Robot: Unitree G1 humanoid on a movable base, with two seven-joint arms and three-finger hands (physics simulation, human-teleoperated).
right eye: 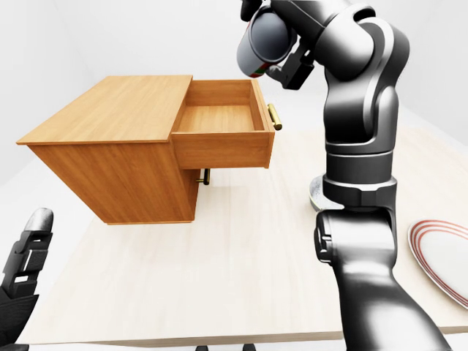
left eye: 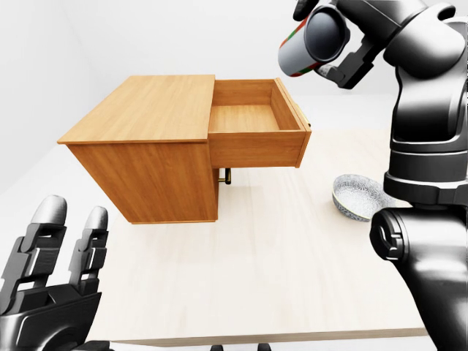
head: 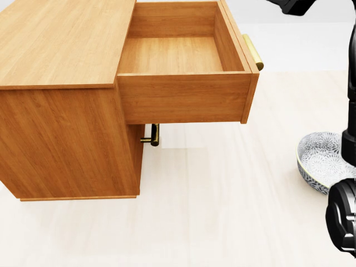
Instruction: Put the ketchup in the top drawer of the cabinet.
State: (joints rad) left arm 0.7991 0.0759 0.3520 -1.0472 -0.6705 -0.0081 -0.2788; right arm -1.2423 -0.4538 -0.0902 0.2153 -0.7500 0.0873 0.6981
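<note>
Left hand [left eye: 51, 281] low at the bottom left of the left-eye view, fingers upright and spread, nothing in it. Pale tabletop [left eye: 278, 270] runs from there toward the top of the view. At the right edge of the right-eye view, a white plate [right eye: 446, 259] with a red rim, partly cut off by the frame. Near the right arm, a patterned grey bowl [left eye: 357, 197] sits on the tabletop, partly hidden by the arm in the head view. Further up, the wooden cabinet [left eye: 146, 157] stands on the tabletop toward the left; its top drawer [head: 178, 61] is pulled fully out to the right, interior bare, brass handle [head: 253, 52] on its face. A second brass handle [head: 153, 135] shows under the drawer, on the lower cabinet face. Right hand [left eye: 329, 33] raised high at the top of both eye views, fingers closed round the ketchup [left eye: 296, 51], a cylinder lying tilted with its dark end turned to the camera, red and green label along its side. It hangs in the air above the drawer's outer end, clear of the drawer and cabinet.
</note>
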